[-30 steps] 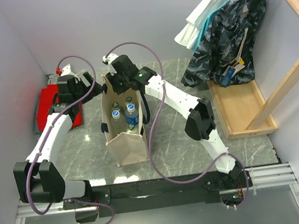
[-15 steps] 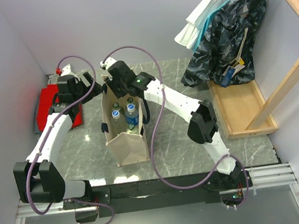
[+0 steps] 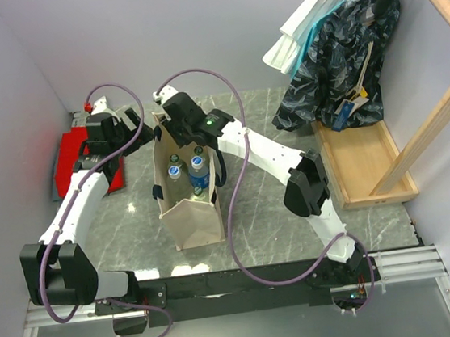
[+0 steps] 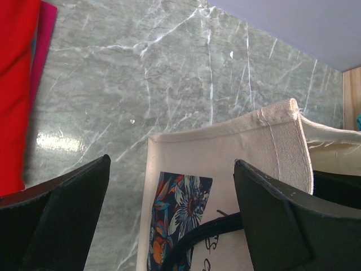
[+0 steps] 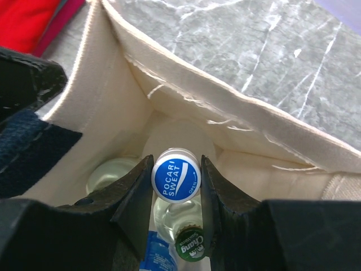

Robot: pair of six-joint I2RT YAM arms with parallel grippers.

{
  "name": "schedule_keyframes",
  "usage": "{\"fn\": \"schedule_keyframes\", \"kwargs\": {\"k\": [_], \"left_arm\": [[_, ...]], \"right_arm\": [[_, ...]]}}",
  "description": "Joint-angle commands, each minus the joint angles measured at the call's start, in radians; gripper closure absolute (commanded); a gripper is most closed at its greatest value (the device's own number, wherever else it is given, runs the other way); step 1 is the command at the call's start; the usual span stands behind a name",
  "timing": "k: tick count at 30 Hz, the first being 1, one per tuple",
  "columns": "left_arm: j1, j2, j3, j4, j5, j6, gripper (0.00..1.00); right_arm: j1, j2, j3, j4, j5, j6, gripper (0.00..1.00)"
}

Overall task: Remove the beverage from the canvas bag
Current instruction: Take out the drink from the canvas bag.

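Note:
The beige canvas bag [image 3: 191, 217] stands upright mid-table with several bottles inside. In the right wrist view my right gripper [image 5: 176, 168] is down inside the bag [image 5: 186, 96], its fingers pressed on both sides of the blue Pocari Sweat bottle cap [image 5: 176, 177]. A green Chang cap [image 5: 192, 246] and a clear bottle [image 5: 110, 175] sit beside it. My left gripper [image 4: 172, 169] is open, straddling the bag's outer wall [image 4: 225, 147] with its floral patch [image 4: 183, 203] and navy strap [image 4: 225, 228]. In the top view, the left gripper [image 3: 136, 134] is at the bag's far-left rim and the right gripper [image 3: 181, 137] is over its opening.
A red folded cloth [image 3: 73, 157] lies at the table's far left, and shows in the left wrist view [image 4: 14, 84]. Clothes [image 3: 335, 66] hang on a wooden rack with a tray base [image 3: 362, 161] at the right. Walls close the left and back.
My right gripper has shifted a little at the bag's opening. The left arm and the bag have not visibly moved.

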Motion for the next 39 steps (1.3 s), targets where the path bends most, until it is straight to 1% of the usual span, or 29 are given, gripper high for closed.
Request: {"fn": "schedule_keyframes", "kwargs": {"k": [1,2,6,11,13,16,23,28,31,39], "left_arm": [[-0.006,0.000,0.008,0.009,-0.004,-0.002,0.04],[-0.006,0.001,0.006,0.011,-0.002,-0.002,0.04],[-0.006,0.003,0.010,0.005,-0.007,-0.005,0.04],[-0.006,0.000,0.017,-0.017,-0.025,-0.011,0.04],[-0.006,-0.005,0.017,-0.026,-0.074,-0.016,0.04],[-0.006,-0.013,0.019,-0.040,-0.103,-0.020,0.04],[-0.006,-0.029,0.022,-0.055,-0.153,-0.039,0.04],[-0.006,-0.040,0.026,-0.060,-0.189,-0.062,0.04],[-0.006,-0.043,0.039,-0.080,-0.203,-0.066,0.04],[-0.004,-0.080,0.005,-0.075,-0.240,-0.114,0.04]], "right_arm": [[0.003,-0.135,0.022,0.094,0.085,-0.023,1.00],[0.003,-0.145,0.019,0.100,0.090,-0.048,1.00],[0.006,-0.169,0.000,0.132,0.110,-0.059,1.00],[0.010,-0.189,0.019,0.138,0.107,-0.066,1.00],[0.012,-0.195,0.026,0.132,0.108,-0.072,1.00],[0.017,-0.208,0.037,0.125,0.113,-0.081,1.00],[0.026,-0.249,0.057,0.125,0.105,-0.098,1.00],[0.030,-0.257,0.102,0.088,0.096,-0.107,1.00],[0.040,-0.275,0.103,0.080,0.084,-0.110,1.00],[0.050,-0.342,0.099,0.082,0.078,-0.125,1.00]]}}
